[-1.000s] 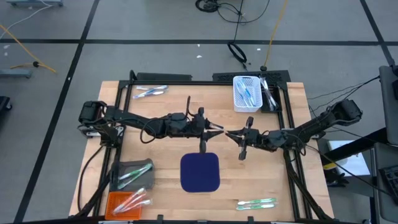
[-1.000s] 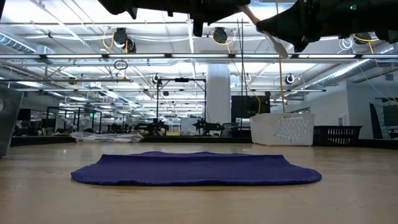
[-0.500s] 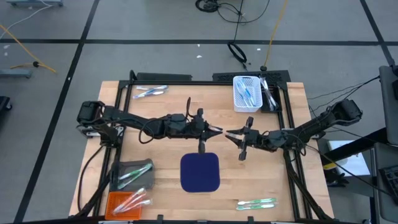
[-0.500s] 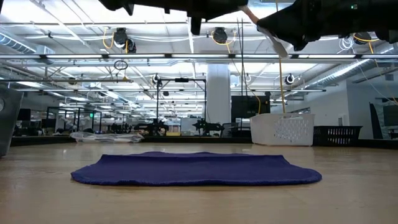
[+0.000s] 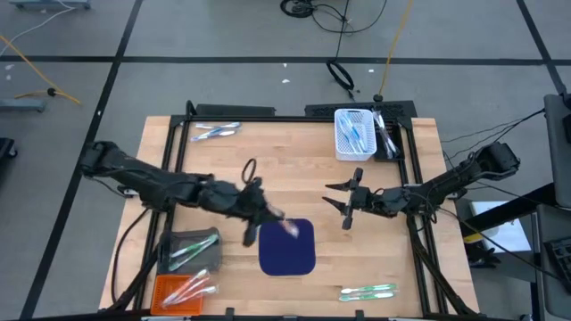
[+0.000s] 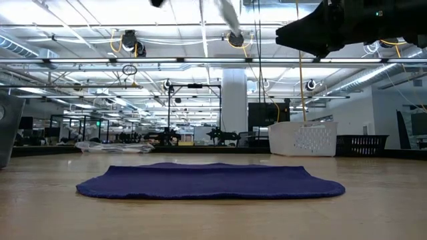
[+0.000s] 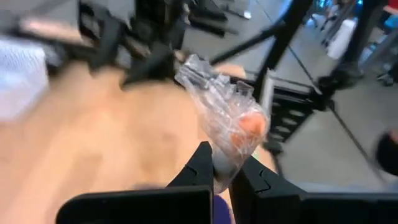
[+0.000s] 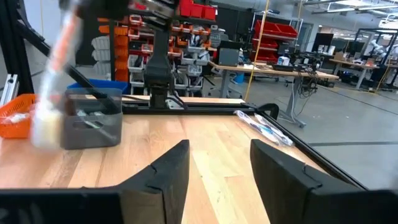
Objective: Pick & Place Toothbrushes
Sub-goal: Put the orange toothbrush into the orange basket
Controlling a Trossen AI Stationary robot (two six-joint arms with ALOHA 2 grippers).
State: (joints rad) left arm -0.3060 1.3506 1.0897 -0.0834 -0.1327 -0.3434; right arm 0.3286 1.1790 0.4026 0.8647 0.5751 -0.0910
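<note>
Holding a wrapped orange-pink toothbrush [image 7: 233, 124], the left tool [image 5: 268, 214] is clamped, hovering at the navy mat's [image 5: 287, 250] upper-left edge. Right tool [image 5: 335, 194] partly open, empty, centre-right of frame above bare counter [image 5: 303, 160].

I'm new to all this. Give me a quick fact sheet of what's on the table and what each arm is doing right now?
Left gripper: shut on a wrapped toothbrush, above the navy mat's corner
Right gripper: open, empty, right of table centre
Navy mat: flat, front centre, nothing lying on it
White basket: back right, blue toothbrushes inside
Grey bin: front left, green ones inside
Orange bin: front-left corner, pink ones inside
Loose toothbrushes: blue pair back left, green pair front right
</note>
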